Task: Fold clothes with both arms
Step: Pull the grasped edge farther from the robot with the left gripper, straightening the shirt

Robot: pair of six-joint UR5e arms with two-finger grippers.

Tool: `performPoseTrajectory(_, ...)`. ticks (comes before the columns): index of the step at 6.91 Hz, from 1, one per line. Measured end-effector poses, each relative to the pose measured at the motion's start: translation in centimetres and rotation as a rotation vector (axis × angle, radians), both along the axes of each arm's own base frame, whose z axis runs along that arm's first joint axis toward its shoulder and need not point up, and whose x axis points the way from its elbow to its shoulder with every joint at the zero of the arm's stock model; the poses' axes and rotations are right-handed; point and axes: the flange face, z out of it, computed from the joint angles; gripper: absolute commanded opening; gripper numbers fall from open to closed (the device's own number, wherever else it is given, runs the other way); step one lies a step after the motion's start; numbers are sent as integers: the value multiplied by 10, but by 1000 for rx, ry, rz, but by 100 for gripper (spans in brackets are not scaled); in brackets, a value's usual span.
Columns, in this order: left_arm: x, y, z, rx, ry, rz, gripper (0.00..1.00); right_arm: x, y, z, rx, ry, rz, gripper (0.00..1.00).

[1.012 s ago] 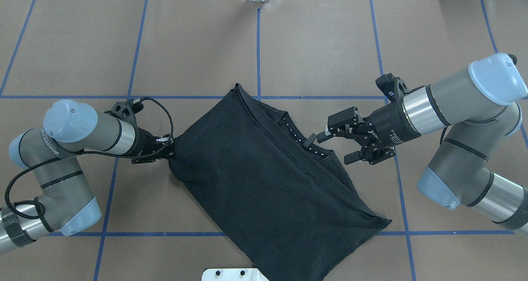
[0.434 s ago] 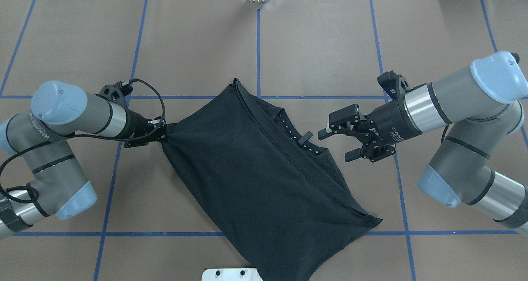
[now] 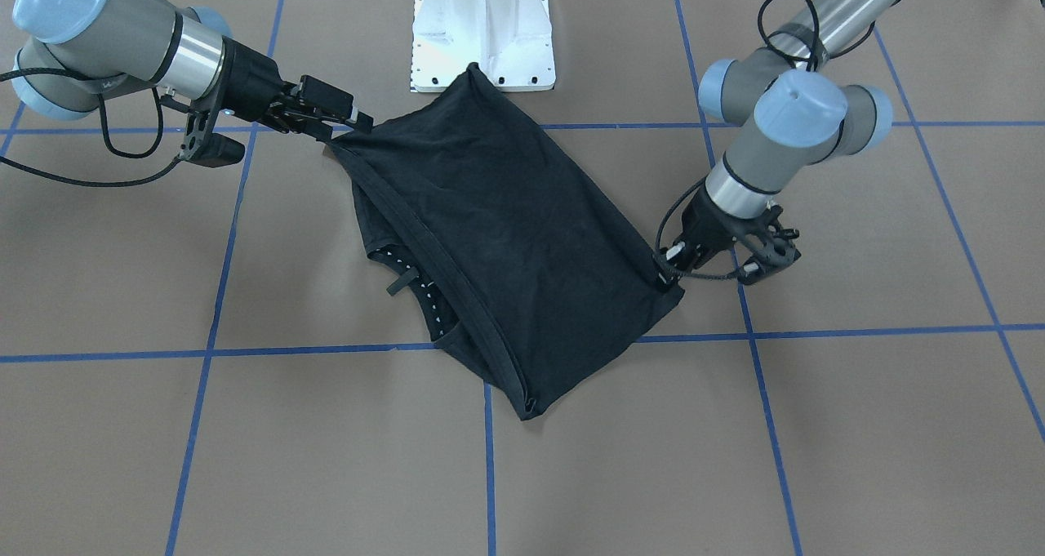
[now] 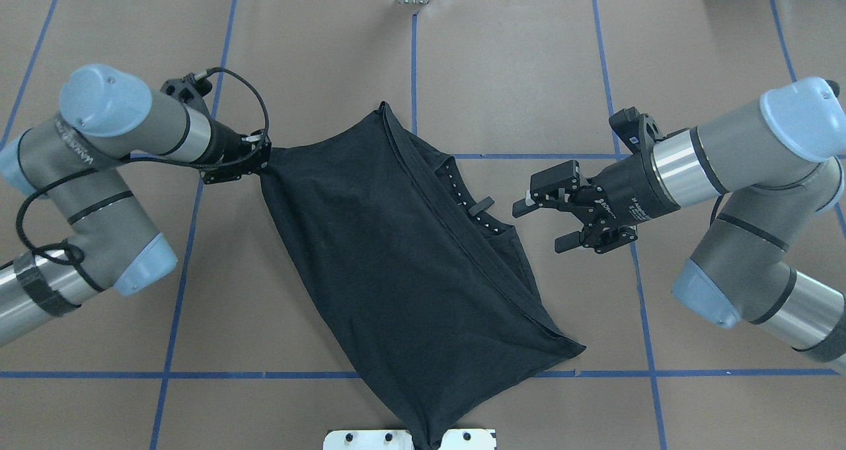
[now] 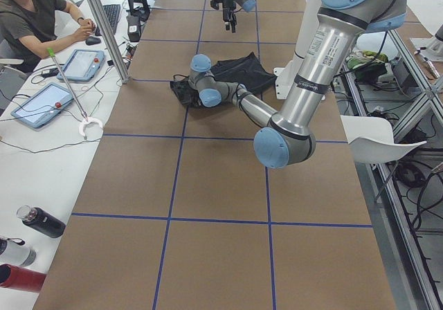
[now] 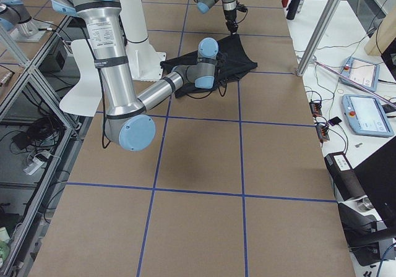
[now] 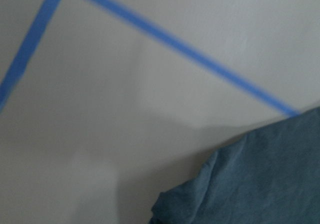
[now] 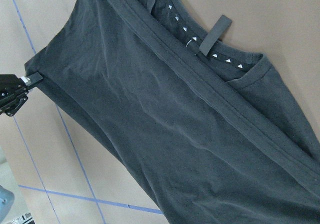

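The black T-shirt lies folded and slanted on the table, plain side up, with the logo hidden. Its collar with white triangle marks faces the right arm. My left gripper is shut on the shirt's far-left corner and pulls it taut; it also shows in the front view. My right gripper is open and empty, just right of the collar and above the table. In the front view the right gripper hangs by the shirt's upper-left corner. The right wrist view shows the shirt from above.
The white pedestal base stands at the shirt's near tip. Blue tape lines grid the brown table. An operator, tablets and bottles are along the far side of the table.
My left gripper has moved away from the robot with the shirt corner, dragging and turning the shirt. The shirt's right corner slid left. My right gripper stayed open and shifted slightly.
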Motion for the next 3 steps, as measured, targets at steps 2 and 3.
performPoseTrajectory(2,28,-51,-25,41,-6,-62,0,10,-9,0,3,0,26,100)
performPoseTrajectory(3,35,-71,-30,91,8,-112,0,14,-12,0,4,0,36,100)
